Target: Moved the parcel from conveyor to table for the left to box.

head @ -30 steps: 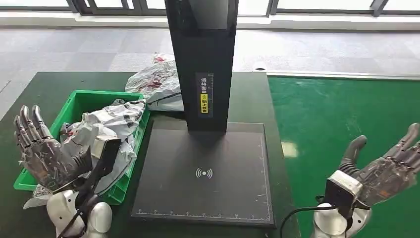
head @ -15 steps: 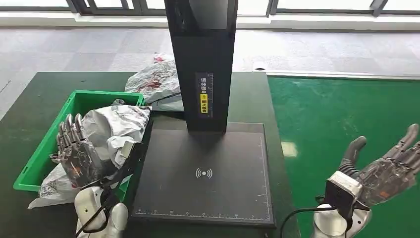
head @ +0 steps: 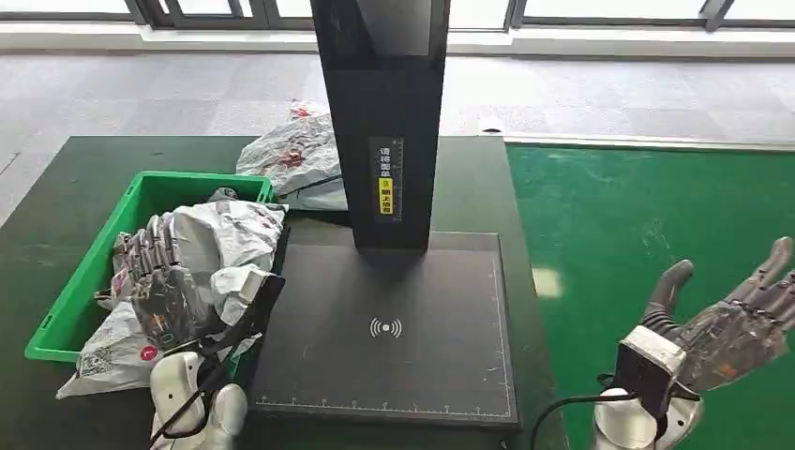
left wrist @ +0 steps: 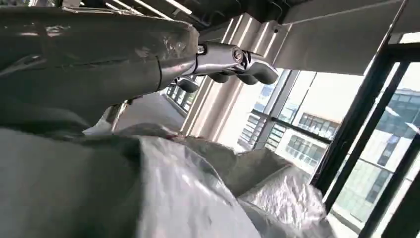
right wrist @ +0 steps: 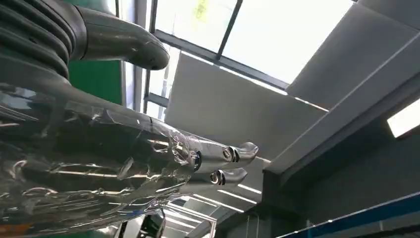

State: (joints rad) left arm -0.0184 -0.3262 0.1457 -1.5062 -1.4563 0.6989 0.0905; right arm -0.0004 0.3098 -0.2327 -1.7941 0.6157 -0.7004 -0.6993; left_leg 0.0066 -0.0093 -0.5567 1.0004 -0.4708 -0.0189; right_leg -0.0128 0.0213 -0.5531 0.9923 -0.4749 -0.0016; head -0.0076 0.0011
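At the green bin (head: 66,309) | left hand (head: 169,291) is pressing against grey parcel (head: 230,234) heaped at the bin's scanner-side wall, grasp unclear | right hand (head: 741,323) is hovering empty, fingers apart | advice: seat parcel fully inside before letting go.

Bright window daylight; wrist views glary, blurred.
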